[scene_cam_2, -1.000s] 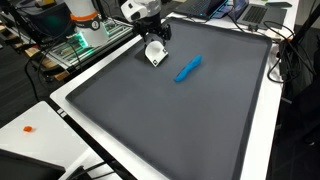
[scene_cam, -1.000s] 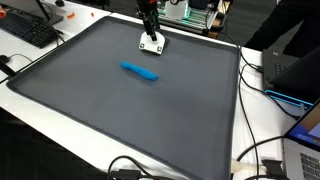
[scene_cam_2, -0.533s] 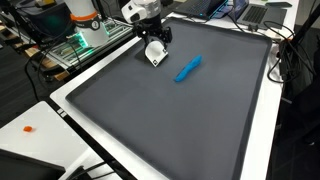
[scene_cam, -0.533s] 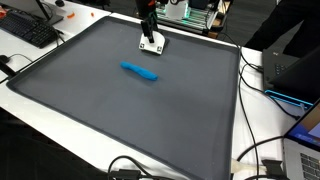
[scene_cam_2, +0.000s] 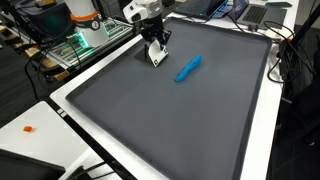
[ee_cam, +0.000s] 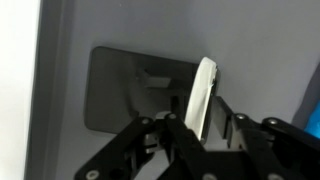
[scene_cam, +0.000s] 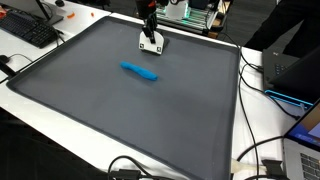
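Closing on a small flat white piece [ee_cam: 205, 92] between its two dark fingers [ee_cam: 172, 135], the Robotiq gripper [ee_cam: 200, 125] is not yet clenched on it. In the wrist view the piece stands nearly on edge, leaning a little, with a jaw beside each broad face. That approach seems to suit the shape: lying flat, so thin a thing would give the fingers little to bite on, while tipped up it offers two wide sides to squeeze.

The piece is at the far border of the large dark grey mat [scene_cam: 120, 110], close to the mat's back rim, and in both exterior views the arm comes down onto it from above. Whether its lower edge touches the mat cannot be told.

It is white, smooth and slim, with rounded corners — probably plastic, though the material is not certain. It shows small dark marks near its corners.

An elongated bright blue object [scene_cam: 139, 71] lies flat nearer the mat's middle, well apart from the gripper and untouched.
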### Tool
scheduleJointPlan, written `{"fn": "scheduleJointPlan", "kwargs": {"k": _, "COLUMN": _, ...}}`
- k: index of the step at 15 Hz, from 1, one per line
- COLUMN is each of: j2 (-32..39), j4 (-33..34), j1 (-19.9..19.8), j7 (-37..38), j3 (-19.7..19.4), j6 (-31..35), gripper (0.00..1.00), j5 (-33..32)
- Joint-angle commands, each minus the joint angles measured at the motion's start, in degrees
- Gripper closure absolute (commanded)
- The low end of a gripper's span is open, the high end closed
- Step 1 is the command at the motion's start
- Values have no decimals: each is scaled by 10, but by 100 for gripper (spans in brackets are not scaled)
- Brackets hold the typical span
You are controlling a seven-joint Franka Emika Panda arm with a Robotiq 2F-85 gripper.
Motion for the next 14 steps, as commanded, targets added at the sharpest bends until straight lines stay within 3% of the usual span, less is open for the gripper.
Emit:
{"fn": "scheduleJointPlan", "kwargs": {"k": 1, "j2": 1, "j4": -10, "j1": 6, "j7": 10, "j3": 4, "j6": 32, "gripper": 92, "j5": 31}}
{"fn": "scheduleJointPlan", "kwargs": {"k": 2, "j2": 0, "j4": -10, "j1": 7, "j7": 8, "j3": 5, "j6": 40, "gripper": 99, "j5": 45}}
{"fn": "scheduleJointPlan", "kwargs": {"k": 7, "j2": -5, "j4": -8, "j1": 8, "j7": 17, "j3": 6, "j6": 75, "gripper": 99, "j5": 88}}
{"fn": "scheduleJointPlan", "kwargs": {"k": 11, "j2": -27, "j4": 3, "j1": 7, "j7": 50, "j3": 3, "j6": 62, "gripper": 99, "j5": 40}}
{"fn": "scheduleJointPlan", "kwargs": {"k": 14, "j2": -43, "j4": 25, "j1": 5, "j7": 79, "j3": 4, "j6": 38, "gripper": 99, "j5": -38}}
